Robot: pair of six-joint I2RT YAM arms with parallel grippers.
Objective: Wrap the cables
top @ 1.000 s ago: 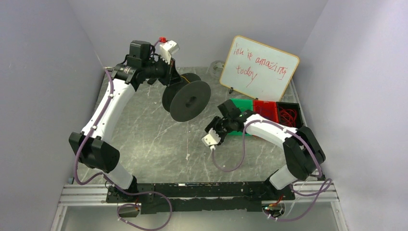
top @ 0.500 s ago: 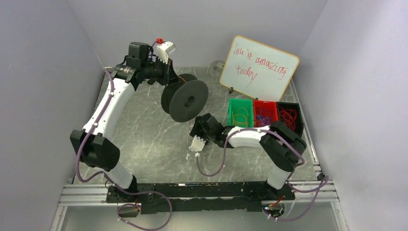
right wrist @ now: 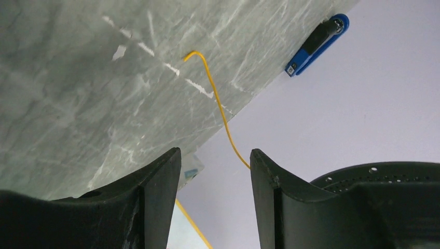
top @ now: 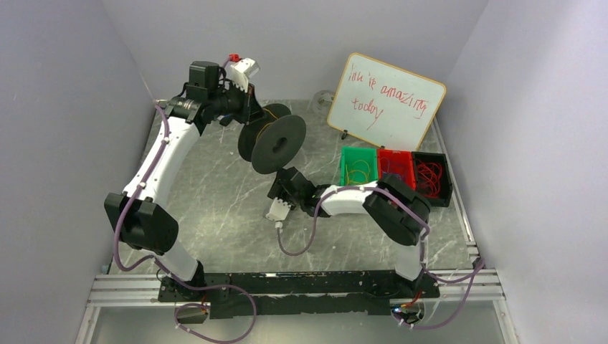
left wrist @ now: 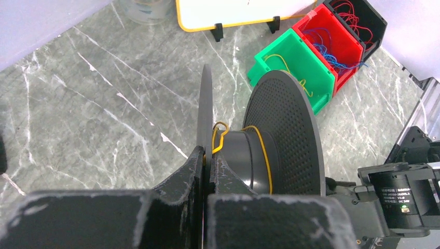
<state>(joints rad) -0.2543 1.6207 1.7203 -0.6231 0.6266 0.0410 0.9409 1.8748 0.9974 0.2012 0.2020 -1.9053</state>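
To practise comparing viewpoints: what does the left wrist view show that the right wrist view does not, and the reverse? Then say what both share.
Only left wrist: the left tool shut on the flange of the spool, the cable wound round the hub, and the bins of wires.
Only right wrist: the right tool open, the cable's free end seen against the table, and a blue item at the table's edge.
Both: spool, yellow cable, table.

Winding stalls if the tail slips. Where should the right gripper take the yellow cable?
Likely the straight stretch of the cable short of its bent tip, approached head-on as now: it lies ahead of the open fingers of the right gripper.
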